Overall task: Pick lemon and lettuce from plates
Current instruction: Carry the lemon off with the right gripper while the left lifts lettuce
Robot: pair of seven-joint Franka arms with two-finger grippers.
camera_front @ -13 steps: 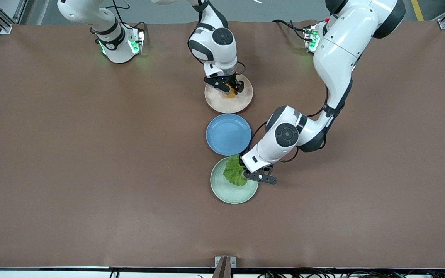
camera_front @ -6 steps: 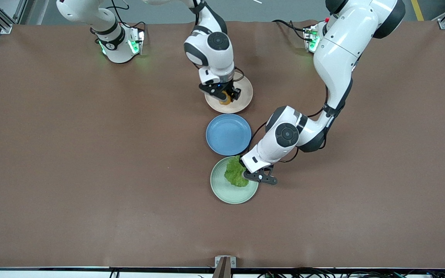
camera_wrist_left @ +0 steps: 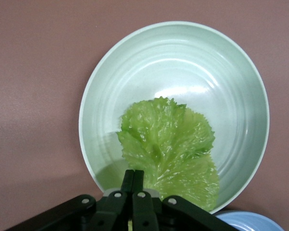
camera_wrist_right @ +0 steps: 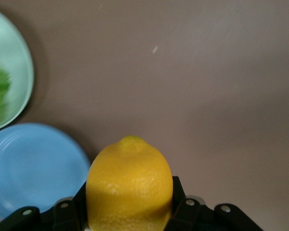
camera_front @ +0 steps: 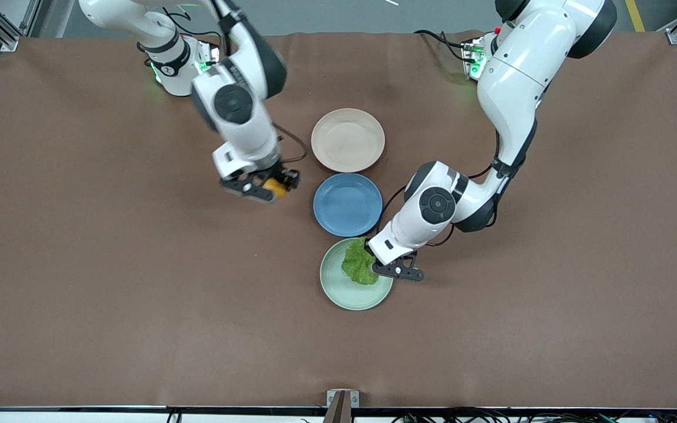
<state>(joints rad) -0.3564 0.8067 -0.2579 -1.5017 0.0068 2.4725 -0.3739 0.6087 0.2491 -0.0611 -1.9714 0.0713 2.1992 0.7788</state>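
Observation:
My right gripper [camera_front: 272,187] is shut on the yellow lemon [camera_front: 277,187] and holds it over bare table beside the blue plate, toward the right arm's end. In the right wrist view the lemon [camera_wrist_right: 130,187] fills the jaws of the gripper [camera_wrist_right: 130,211]. The beige-pink plate [camera_front: 348,140] is empty. The ruffled green lettuce [camera_front: 359,265] lies in the mint green plate [camera_front: 344,292]. My left gripper [camera_front: 369,252] is low at the leaf's edge. In the left wrist view its fingers [camera_wrist_left: 133,175] are pressed together on the edge of the lettuce [camera_wrist_left: 168,144] in the plate [camera_wrist_left: 207,62].
An empty blue plate [camera_front: 347,204] sits between the beige-pink and mint plates; it also shows in the right wrist view [camera_wrist_right: 33,163]. The brown table [camera_front: 109,282] stretches wide toward both ends.
My right gripper has lifted the lemon off the beige-pink plate and carried it toward the right arm's end, nearer the camera. The left gripper has stayed at the lettuce.

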